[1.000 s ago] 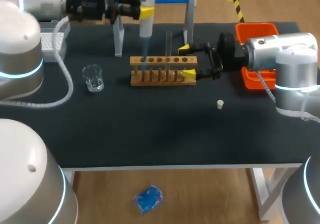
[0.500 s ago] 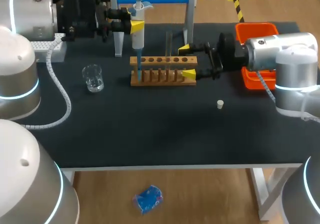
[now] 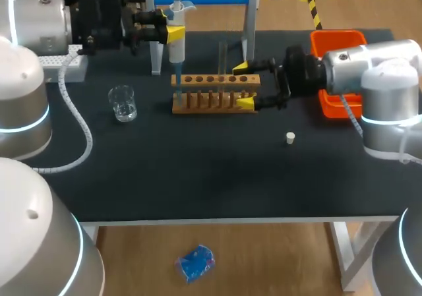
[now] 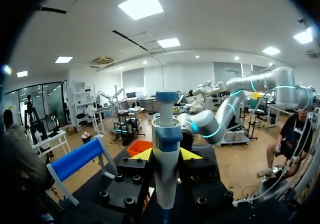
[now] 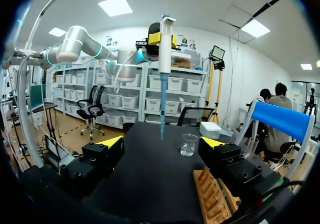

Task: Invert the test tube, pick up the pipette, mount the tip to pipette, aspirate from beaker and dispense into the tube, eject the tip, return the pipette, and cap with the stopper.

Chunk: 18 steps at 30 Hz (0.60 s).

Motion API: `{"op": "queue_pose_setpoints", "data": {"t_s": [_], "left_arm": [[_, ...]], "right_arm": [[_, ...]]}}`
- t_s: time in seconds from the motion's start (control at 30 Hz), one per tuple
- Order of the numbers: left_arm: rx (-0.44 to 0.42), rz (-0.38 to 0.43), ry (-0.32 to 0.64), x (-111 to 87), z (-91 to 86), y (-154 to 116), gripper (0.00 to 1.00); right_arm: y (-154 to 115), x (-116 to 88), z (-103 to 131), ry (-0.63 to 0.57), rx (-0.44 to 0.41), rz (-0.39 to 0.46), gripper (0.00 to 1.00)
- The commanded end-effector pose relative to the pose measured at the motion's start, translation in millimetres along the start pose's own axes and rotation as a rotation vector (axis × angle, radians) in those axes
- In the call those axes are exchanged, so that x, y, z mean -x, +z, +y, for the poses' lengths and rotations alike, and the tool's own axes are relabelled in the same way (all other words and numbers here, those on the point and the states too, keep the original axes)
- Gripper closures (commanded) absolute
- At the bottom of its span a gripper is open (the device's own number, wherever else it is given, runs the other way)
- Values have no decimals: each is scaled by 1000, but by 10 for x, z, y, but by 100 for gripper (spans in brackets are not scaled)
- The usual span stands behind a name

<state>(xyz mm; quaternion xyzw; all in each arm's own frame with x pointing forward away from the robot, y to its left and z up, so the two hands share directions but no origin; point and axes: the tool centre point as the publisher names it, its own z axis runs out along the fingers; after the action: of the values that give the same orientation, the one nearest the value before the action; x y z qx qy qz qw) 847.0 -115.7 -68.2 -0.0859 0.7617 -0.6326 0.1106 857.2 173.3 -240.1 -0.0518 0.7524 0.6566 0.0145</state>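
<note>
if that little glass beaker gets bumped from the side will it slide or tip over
The beaker looks short and wide, so a low push would probably slide it along the black table rather than tip it. It appears to be clear glass, so it is likely smooth to grip and may break if knocked over.

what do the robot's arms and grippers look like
Left arm and right arm: rounded silver-grey shells, glowing cyan rings at joints, a white cable alongside each. Left gripper and right gripper: black blocky bodies with bolt heads, two yellow-tipped fingers.
</note>
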Motion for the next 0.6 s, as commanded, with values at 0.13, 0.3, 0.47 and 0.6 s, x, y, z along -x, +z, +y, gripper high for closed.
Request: {"op": "queue_pose_setpoints", "data": {"t_s": [0.13, 0.3, 0.47, 0.6], "left_arm": [[-18, -46, -3, 20, 252, -390, 100], [-16, -82, -6, 84, 323, -557, 100], [-7, -109, -6, 135, 342, -637, 100], [-7, -109, -6, 135, 342, -637, 100]], "right_arm": [[194, -70, 43, -4, -14, -9, 0], [443, -53, 66, -9, 6, 29, 0], [688, 19, 60, -15, 16, 53, 0], [711, 25, 62, -18, 19, 57, 0]]}}
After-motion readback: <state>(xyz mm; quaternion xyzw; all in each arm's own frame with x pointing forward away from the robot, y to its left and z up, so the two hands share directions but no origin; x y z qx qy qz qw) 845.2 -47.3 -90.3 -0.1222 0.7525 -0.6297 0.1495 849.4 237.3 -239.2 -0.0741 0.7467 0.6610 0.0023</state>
